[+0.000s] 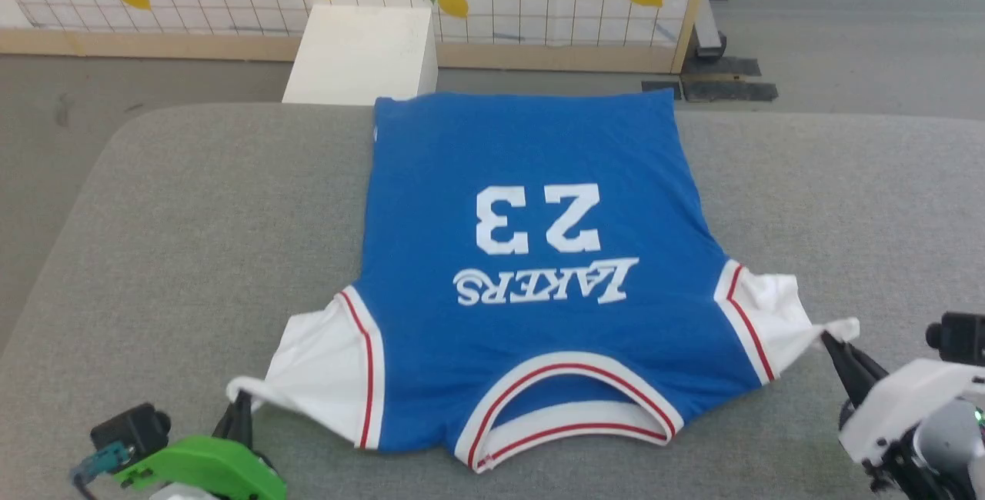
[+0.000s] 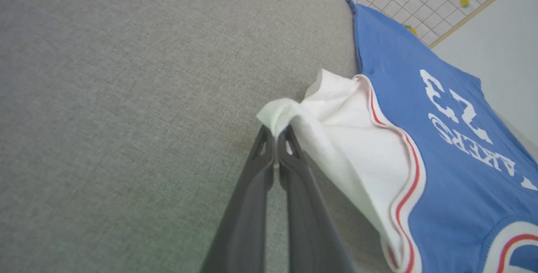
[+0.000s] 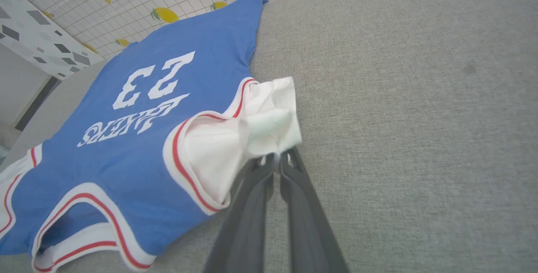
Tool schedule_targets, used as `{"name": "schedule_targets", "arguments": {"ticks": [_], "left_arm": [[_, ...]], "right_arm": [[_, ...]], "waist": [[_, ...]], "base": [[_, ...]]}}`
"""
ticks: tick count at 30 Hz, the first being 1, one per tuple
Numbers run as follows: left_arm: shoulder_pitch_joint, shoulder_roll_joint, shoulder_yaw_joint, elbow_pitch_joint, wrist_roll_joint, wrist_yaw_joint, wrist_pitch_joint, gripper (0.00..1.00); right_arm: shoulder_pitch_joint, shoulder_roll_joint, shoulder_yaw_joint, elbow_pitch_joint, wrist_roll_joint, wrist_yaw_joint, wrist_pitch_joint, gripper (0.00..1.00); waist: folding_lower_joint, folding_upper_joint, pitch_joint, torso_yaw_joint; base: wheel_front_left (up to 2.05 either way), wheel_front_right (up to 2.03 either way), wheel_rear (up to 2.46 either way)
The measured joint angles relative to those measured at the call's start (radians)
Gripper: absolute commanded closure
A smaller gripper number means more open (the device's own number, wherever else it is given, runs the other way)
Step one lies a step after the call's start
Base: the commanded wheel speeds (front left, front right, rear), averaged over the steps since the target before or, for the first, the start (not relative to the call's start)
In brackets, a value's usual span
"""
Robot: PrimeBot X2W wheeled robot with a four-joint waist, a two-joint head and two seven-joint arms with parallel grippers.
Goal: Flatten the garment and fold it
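**A:** What does the head view show?

**B:** A blue shirt (image 1: pixel 531 254) lies front up on a grey padded bench (image 1: pixel 192 238). Its collar (image 1: pixel 569 421) is nearest the robot and its hem (image 1: pixel 523 102) is at the far edge. The blue body is mostly flat, but both white sleeves are bunched. The left pincer (image 1: pixel 242 408) is clenched on the tip of the left sleeve (image 1: pixel 323 361). The right pincer (image 1: pixel 831 342) is clenched on the tip of the right sleeve (image 1: pixel 777 311).

**A:** And the left wrist view?

**B:** The two dark fingers (image 2: pixel 252 189) are pressed together, with a small pinch of white cloth between their tips. The sleeve rises off the bench there and creases back toward its red stripe.

**A:** The right wrist view?

**B:** Much the same. The fingers (image 3: pixel 248 206) are closed on a crumpled fold of sleeve that is doubled over above the tips. The shirt body lies flat beyond.

**A:** How would this step be done well?

**B:** It looks like flattening, with the folding not yet begun. The robot would likely do best to draw both sleeve tips outward, away from each other, at an even pace. It should keep them low over the bench so the body does not skew or lift. Each grip holds only a thin bite of cloth, so a jerk could slip it free. A good stopping point is when the creases near the stripes smooth out. Each sleeve should be laid down before the pincers let go.
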Motion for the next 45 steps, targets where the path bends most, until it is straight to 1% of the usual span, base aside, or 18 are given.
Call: {"name": "schedule_targets", "arguments": {"ticks": [2,3,4,8,10,12,15,19,22,26,30,34,35,36,38,41,45], "left_arm": [[0.037,0.011,0.008,-0.044,-0.001,0.029,0.021,1.0],[0.095,0.031,0.021,-0.114,-0.004,0.082,0.052,1.0],[0.115,0.039,0.025,-0.137,-0.009,0.1,0.072,1.0],[0.174,0.072,0.024,-0.213,-0.017,0.156,0.126,1.0],[0.181,0.103,0.003,-0.231,0.008,0.182,0.165,1.0],[0.179,0.137,-0.028,-0.248,0.045,0.197,0.204,1.0],[0.155,0.176,-0.077,-0.249,0.092,0.2,0.27,1.0],[0.081,0.202,-0.128,-0.235,0.121,0.199,0.335,1.0],[0.042,0.205,-0.145,-0.216,0.139,0.19,0.355,1.0],[0.013,0.195,-0.153,-0.195,0.139,0.181,0.355,1.0],[0.004,0.184,-0.156,-0.184,0.139,0.173,0.346,1.0],[0.002,0.18,-0.15,-0.178,0.133,0.172,0.329,1.0],[0.002,0.178,-0.147,-0.177,0.133,0.169,0.326,1.0],[0.002,0.178,-0.146,-0.176,0.133,0.166,0.322,1.0],[0.002,0.176,-0.144,-0.178,0.132,0.164,0.312,1.0],[0.002,0.175,-0.139,-0.182,0.132,0.164,0.302,1.0],[0.003,0.175,-0.135,-0.191,0.132,0.165,0.288,1.0]], "right_arm": [[0.038,0.003,-0.02,-0.035,-0.006,0.0,0.027,1.0],[0.092,0.007,-0.04,-0.096,-0.022,0.0,0.081,1.0],[0.11,0.009,-0.046,-0.118,-0.027,0.0,0.104,1.0],[0.169,0.012,-0.064,-0.21,-0.057,0.0,0.197,1.0],[0.183,0.012,-0.066,-0.249,-0.077,0.0,0.255,1.0],[0.186,0.005,-0.056,-0.289,-0.107,0.0,0.337,1.0],[0.176,-0.009,-0.022,-0.331,-0.142,0.0,0.467,1.0],[0.107,-0.032,0.053,-0.343,-0.185,0.0,0.651,1.0],[0.048,-0.051,0.116,-0.333,-0.209,0.0,0.77,1.0],[0.008,-0.068,0.186,-0.292,-0.212,0.0,0.898,1.0],[0.002,-0.089,0.239,-0.259,-0.205,0.0,0.969,1.0],[-0.005,-0.097,0.267,-0.247,-0.202,0.0,0.962,1.0],[-0.007,-0.098,0.269,-0.243,-0.2,0.0,0.956,0.76],[-0.008,-0.098,0.266,-0.24,-0.193,0.0,0.946,0.0],[-0.011,-0.098,0.253,-0.24,-0.185,0.0,0.918,0.0],[-0.015,-0.084,0.19,-0.252,-0.16,0.0,0.873,0.0],[-0.023,-0.026,0.067,-0.319,-0.121,0.0,0.775,0.0]], "waist": [[0.0,0.0,-0.011,0.001],[0.0,0.0,-0.021,0.002],[0.0,0.0,-0.022,0.003],[0.0,0.0,-0.018,0.008],[0.0001,0.0,-0.013,0.01],[0.0,0.0,-0.007,0.012],[0.0,0.0,0.005,0.015],[0.0001,0.0,0.022,0.015],[0.0001,0.0,0.038,0.012],[0.0001,0.0,0.061,0.012],[0.0001,0.0,0.075,0.014],[0.0001,0.0,0.08,0.011],[0.0001,0.0,0.079,0.008],[0.0001,0.0,0.079,0.005],[0.0001,0.0,0.077,0.001],[0.0001,0.0,0.07,-0.007],[0.0001,0.0,0.053,-0.015]], "base": [[0.0,0.0,0.0],[0.0,0.0,0.0],[0.0,0.0,0.0],[0.0,0.0,0.0],[0.0,0.0,0.0],[0.0,0.0,0.0],[0.0,0.0,0.0],[0.0,0.0,0.0],[0.0,0.0,0.0],[0.0,0.0,0.0],[0.0,0.0,0.0],[0.0,0.0,0.0],[0.0,0.0,0.0],[0.0,0.0,0.0],[0.0,0.0,0.0],[0.0,0.0,0.0],[0.0,0.0,0.0]]}}
